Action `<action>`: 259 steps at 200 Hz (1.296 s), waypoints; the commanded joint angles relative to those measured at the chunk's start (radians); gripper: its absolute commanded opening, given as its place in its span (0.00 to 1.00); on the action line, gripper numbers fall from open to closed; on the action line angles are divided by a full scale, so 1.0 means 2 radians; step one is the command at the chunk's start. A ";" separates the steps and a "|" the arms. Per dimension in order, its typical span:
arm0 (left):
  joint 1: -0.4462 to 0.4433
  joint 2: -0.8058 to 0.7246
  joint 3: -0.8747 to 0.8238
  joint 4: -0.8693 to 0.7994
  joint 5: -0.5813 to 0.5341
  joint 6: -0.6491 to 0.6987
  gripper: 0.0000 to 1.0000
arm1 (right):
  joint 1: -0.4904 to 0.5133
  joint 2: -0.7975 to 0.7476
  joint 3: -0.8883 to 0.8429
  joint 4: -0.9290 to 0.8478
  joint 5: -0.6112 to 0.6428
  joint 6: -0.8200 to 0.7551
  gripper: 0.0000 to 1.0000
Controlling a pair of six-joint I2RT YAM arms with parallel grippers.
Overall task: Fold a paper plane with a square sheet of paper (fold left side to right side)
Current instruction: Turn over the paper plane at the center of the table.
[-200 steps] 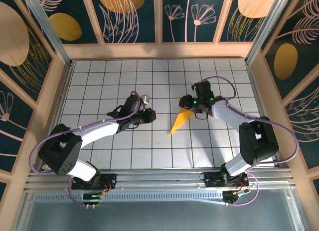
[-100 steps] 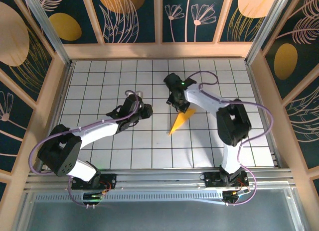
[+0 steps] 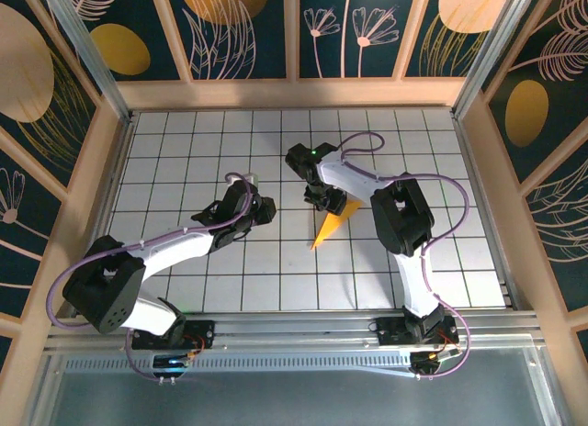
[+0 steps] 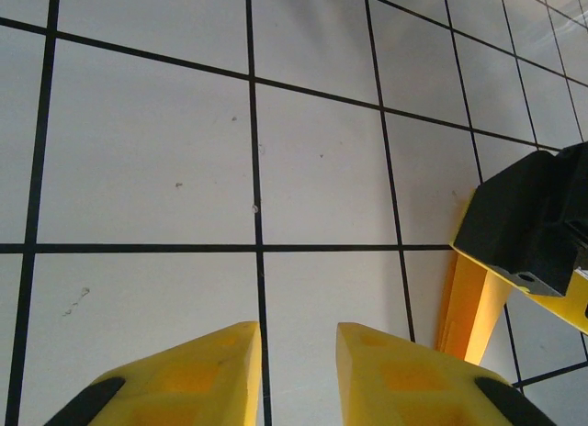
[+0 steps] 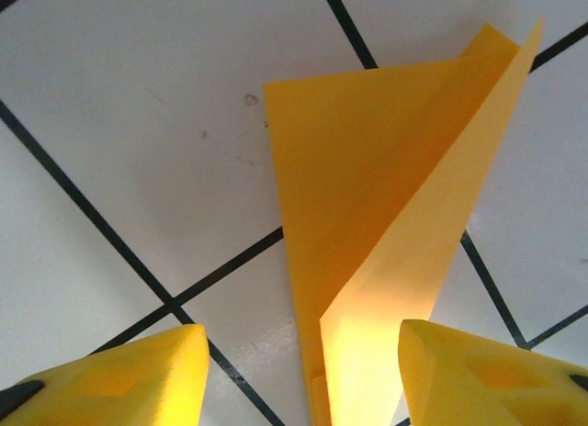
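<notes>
The plane (image 3: 333, 227) lies flat on the worktop (image 3: 184, 141), a little right of the middle. It is a narrow orange dart, with its tip towards the near-left and its wide end towards the far-right. In the right wrist view the plane (image 5: 367, 215) narrows towards the camera and widens away from it. A paler flap runs along its right side, and I cannot tell whether that flap lies flat.

The right tool (image 3: 321, 198) hangs over the wide end. Its fingers are well apart, one on each side of the paper's narrow part (image 5: 303, 380), and they clamp nothing. Whether they touch the paper cannot be told.

The left tool (image 3: 266, 208) sits to the left of the plane, clear of it, and points at it across bare tiles. From its own wrist camera, the left tool (image 4: 294, 371) shows only a narrow gap between its fingers, with nothing in it. The plane (image 4: 469, 307) lies at the right edge of that view, with the dark body of the right tool (image 4: 533, 224) above it.
</notes>
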 commanded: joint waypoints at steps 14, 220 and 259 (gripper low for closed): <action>0.003 0.001 -0.004 0.013 0.000 0.004 0.28 | 0.005 0.009 -0.007 -0.027 0.019 0.018 0.56; 0.005 -0.006 -0.002 0.008 0.005 -0.005 0.30 | 0.012 -0.066 -0.059 -0.038 0.033 0.043 0.00; 0.027 -0.024 -0.006 0.017 0.039 -0.019 0.30 | 0.016 -0.116 -0.077 -0.032 0.050 0.043 0.00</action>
